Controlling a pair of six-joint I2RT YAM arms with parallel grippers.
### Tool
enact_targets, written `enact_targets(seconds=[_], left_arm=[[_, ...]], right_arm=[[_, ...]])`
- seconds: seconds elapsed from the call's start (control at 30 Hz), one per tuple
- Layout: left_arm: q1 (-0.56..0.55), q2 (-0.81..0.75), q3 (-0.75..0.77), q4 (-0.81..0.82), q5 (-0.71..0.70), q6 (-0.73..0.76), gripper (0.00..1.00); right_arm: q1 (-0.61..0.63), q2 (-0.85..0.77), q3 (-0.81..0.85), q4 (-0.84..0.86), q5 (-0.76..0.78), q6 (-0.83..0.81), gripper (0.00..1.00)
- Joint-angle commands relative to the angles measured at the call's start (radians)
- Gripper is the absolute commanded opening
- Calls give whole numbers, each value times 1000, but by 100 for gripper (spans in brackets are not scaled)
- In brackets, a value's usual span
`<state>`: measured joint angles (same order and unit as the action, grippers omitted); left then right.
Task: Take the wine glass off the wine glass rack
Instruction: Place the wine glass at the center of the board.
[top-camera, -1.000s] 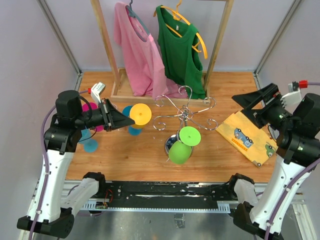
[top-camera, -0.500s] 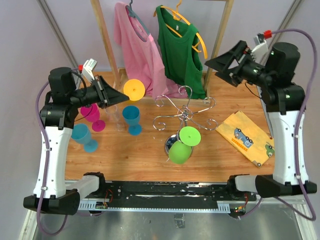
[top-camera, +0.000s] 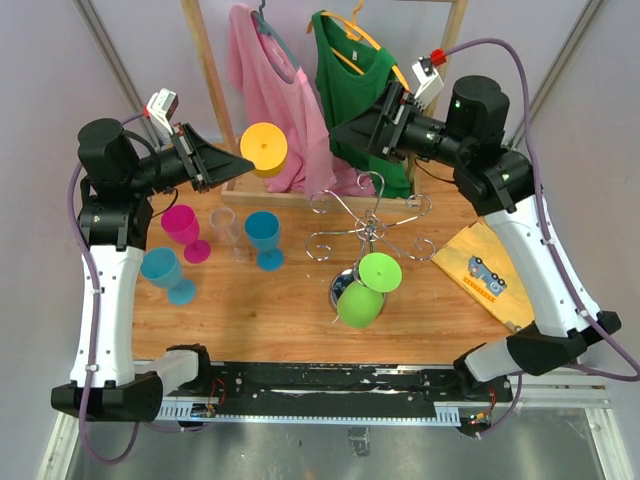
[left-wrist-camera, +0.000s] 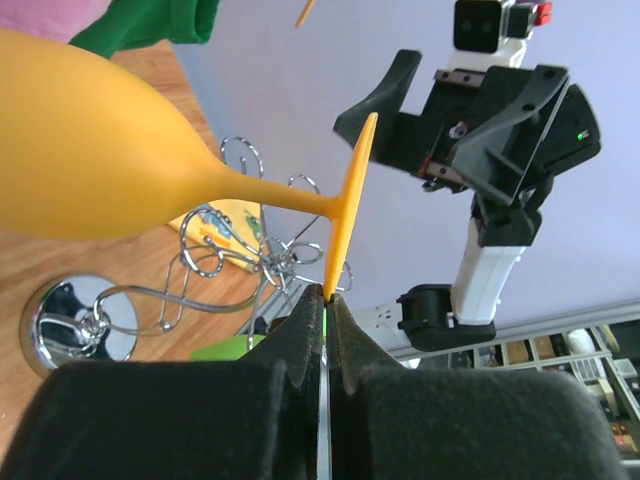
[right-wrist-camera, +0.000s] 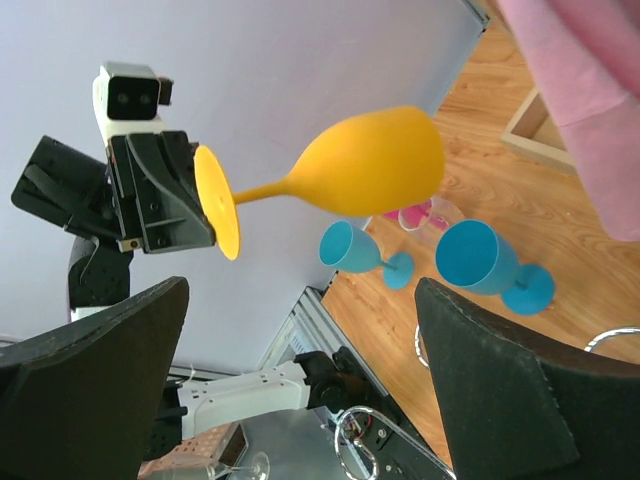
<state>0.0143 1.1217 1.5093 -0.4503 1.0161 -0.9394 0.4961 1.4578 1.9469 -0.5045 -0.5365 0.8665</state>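
The left pincer (left-wrist-camera: 327, 300) is clenched on the foot's edge of the yellow wine glass (left-wrist-camera: 90, 160), held upside down in the air, well apart from the wine glass rack (top-camera: 370, 225) on the worktop (top-camera: 280, 310). A green wine glass (top-camera: 362, 295) hangs from that rack. The right pincer (top-camera: 340, 130) is spread wide, holding nothing.

**White Shells, Black Joints**

The left arm (top-camera: 100, 290) and right arm (top-camera: 545, 268) are clad in white shells joined by black housings. Behind the black left pincer (top-camera: 243, 160) and right pincer (top-camera: 345, 135), white camera blocks (top-camera: 428, 70) tipped with red are mounted. Purple cables (top-camera: 500, 45) are looped alongside.
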Motion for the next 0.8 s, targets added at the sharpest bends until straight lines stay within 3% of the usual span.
enact_targets(seconds=[0.0,0.23,0.6,0.77], left_arm=[[11,10,-3,159,60,-99,0],[11,15,-32,195,73,-108,0],[11,1,-60,220,93,-108,0],[12,0,-63,226,108,-104,0]], right_arm=[[90,-42,-66,132,62,11,97],[172,22,-67,197,82,26,96],[228,170,83,236,56,51,93],[242,204,117,260,43,69,85]])
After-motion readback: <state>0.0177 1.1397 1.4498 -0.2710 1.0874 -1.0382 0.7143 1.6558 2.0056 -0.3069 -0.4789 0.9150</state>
